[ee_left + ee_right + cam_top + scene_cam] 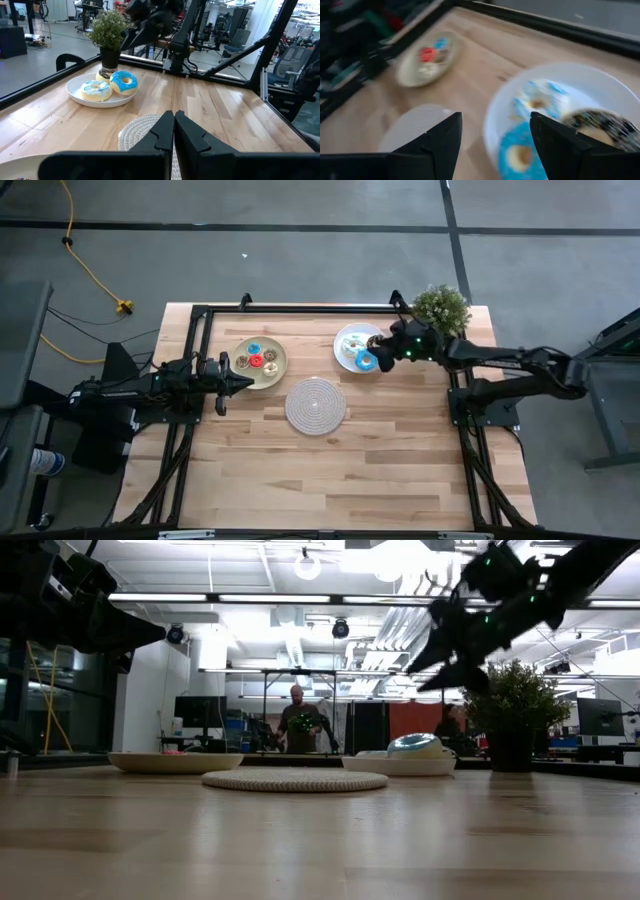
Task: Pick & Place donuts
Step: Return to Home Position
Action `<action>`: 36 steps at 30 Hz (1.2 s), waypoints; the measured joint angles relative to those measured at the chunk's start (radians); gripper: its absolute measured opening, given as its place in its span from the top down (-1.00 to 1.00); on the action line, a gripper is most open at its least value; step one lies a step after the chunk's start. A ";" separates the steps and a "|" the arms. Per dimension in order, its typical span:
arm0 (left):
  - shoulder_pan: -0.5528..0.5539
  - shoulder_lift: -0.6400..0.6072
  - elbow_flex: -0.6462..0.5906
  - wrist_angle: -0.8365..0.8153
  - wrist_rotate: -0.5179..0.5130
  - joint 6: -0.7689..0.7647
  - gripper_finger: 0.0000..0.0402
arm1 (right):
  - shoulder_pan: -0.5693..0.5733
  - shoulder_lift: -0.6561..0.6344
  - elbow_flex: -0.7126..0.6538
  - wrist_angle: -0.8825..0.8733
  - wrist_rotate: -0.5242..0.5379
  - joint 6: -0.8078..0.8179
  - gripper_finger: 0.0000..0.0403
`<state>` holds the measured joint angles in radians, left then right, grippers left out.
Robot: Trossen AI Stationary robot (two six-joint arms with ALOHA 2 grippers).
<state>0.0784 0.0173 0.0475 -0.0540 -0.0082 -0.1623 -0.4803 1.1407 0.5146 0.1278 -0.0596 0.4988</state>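
A white plate (352, 338) at the table's far middle carries three donuts: a blue one (520, 152), a white-and-blue one (538, 100) and a chocolate one (600, 125). My right gripper (495, 135) is open and hangs above that plate's right part, well clear of it in the low view (447, 662). A tan plate (276, 352) to the left carries several small donuts, among them a blue (255, 348) and a red one (270, 366). My left gripper (173, 122) is shut and empty, raised beside the tan plate's near left edge (245, 383).
A round woven mat (316, 405) lies in the table's middle, nearer than both plates. A potted plant (440, 308) stands at the far right corner, just behind the right gripper. A black frame (300, 308) runs along the far edge. A person (300, 718) stands in the room beyond.
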 joint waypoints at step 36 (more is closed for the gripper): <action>0.000 0.000 0.000 0.000 0.000 0.000 0.96 | 0.247 -0.729 -0.082 -0.591 -0.116 -0.182 1.00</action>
<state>0.0784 0.0172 0.0475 -0.0540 -0.0082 -0.1625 -0.2328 0.4122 0.4322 -0.4637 -0.1753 0.3172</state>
